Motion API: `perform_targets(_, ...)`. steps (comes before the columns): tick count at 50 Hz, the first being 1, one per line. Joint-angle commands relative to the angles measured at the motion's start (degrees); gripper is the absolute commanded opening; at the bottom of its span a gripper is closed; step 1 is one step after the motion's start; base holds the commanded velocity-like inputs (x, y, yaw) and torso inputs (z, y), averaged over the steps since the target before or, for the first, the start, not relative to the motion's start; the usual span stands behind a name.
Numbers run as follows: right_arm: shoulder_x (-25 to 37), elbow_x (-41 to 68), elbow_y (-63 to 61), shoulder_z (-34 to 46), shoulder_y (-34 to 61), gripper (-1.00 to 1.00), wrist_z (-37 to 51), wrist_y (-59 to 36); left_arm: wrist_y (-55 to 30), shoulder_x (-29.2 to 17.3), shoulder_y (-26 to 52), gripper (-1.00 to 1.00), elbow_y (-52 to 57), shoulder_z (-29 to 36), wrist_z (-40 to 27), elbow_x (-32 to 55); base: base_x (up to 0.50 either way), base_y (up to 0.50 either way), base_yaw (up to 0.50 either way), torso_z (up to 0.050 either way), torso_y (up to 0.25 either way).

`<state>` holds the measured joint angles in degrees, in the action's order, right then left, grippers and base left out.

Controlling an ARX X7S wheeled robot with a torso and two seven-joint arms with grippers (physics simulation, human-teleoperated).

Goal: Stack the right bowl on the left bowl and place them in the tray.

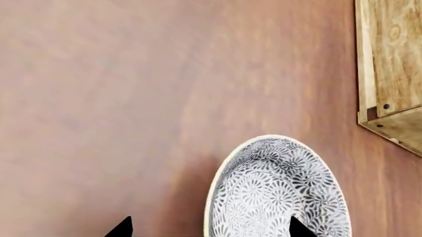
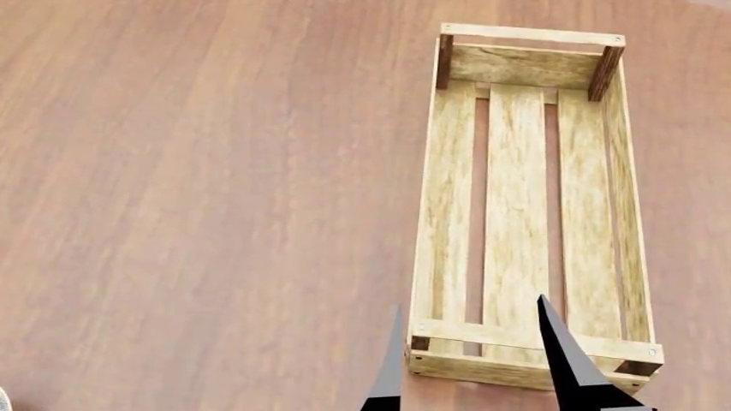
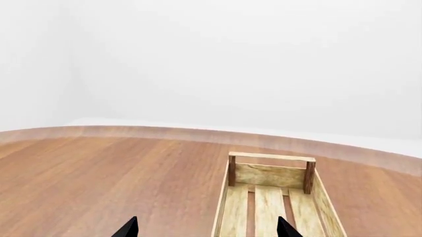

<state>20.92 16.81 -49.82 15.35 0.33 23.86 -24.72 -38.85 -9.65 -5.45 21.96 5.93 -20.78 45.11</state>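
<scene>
A patterned bowl (image 1: 277,190) is being straddled by the left gripper's (image 1: 209,228) spread jaws beside the tray (image 1: 390,69); the right gripper's (image 2: 474,360) are being held apart.

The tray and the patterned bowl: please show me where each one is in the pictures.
tray (image 2: 516,214): head view, on the middle slat of its bottom.
patterned bowl (image 1: 274,190): left wrist view, on the inner patterned surface.

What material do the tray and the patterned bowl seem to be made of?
The tray looks like pale, unfinished wood: grain and knots show on its planks, with darker corner posts. The bowl looks like glazed ceramic, with a fine grey floral print and a cream rim, though the render leaves that open.
</scene>
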Motion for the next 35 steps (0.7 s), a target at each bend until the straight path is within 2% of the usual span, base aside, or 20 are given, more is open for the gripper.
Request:
perform_targets(1,-0.9,-0.4,0.5,-1.5,0.1,1.0,-1.4,0.8,1.1,1.3,0.8,1.0,-2.1,-0.1,1.5,-1.3,0.0,0.0,0.0,0.0,0.0)
perform_targets(35,-0.2,0.9,0.2,-1.2,0.3,1.0,-0.5,1.2,3.0,1.0,2.5,1.0,-5.7,2.4,1.5,-1.3,0.0,0.0,0.0,0.0,0.0)
